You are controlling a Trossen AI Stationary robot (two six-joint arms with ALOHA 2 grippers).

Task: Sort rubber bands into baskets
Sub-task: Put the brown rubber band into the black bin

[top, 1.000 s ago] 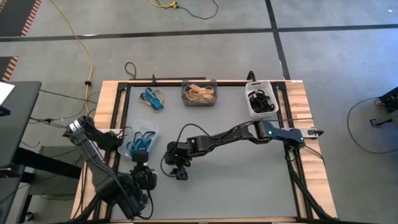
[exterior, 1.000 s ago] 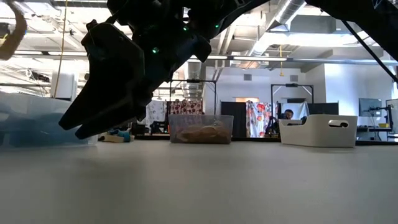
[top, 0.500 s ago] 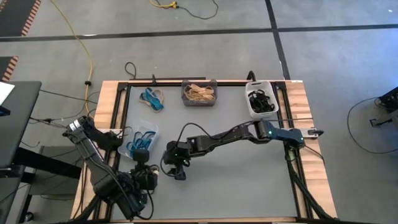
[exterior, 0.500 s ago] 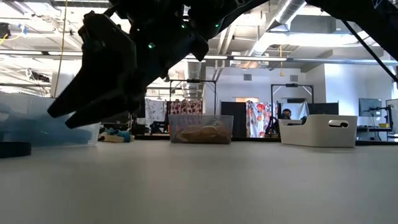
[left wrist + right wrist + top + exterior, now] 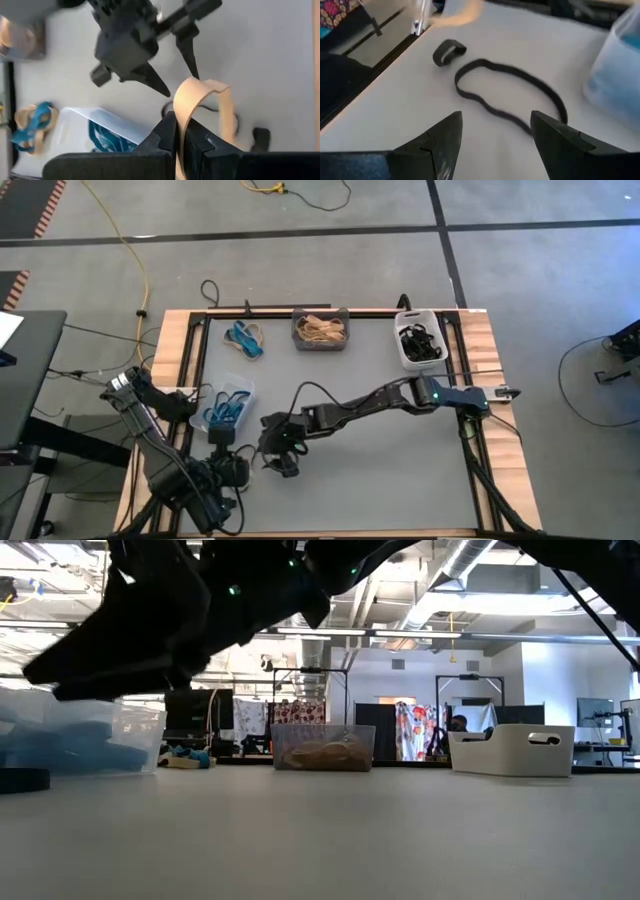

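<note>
My left gripper [image 5: 181, 126] is shut on a wide tan rubber band [image 5: 200, 90] near the table's near left, beside the clear basket [image 5: 225, 405] of blue bands. My right gripper [image 5: 495, 135] is open and empty, just above the table in front of my left one [image 5: 280, 455]. Under it, flat on the table, lie a long black band [image 5: 510, 95] and a small black band [image 5: 449, 51]. The dark grey basket [image 5: 320, 328] holds tan bands and the white basket [image 5: 418, 340] holds black ones. My left gripper pinches one stretch of the tan band's loop [image 5: 181, 112] between its two fingers. The rest of the band arches out beyond the fingertips and bends back down past one finger. Its far part does not touch the table.
A loose bunch of blue and tan bands [image 5: 245, 338] lies at the table's far left. The three baskets show in the low view: clear [image 5: 80, 740], dark grey [image 5: 322, 748], white [image 5: 510, 750]. The two grippers stand close together.
My right gripper has gone a little toward the table's near left corner and has risen, still open. The tan band seen high at the left of the low view a second ago no longer shows there.
</note>
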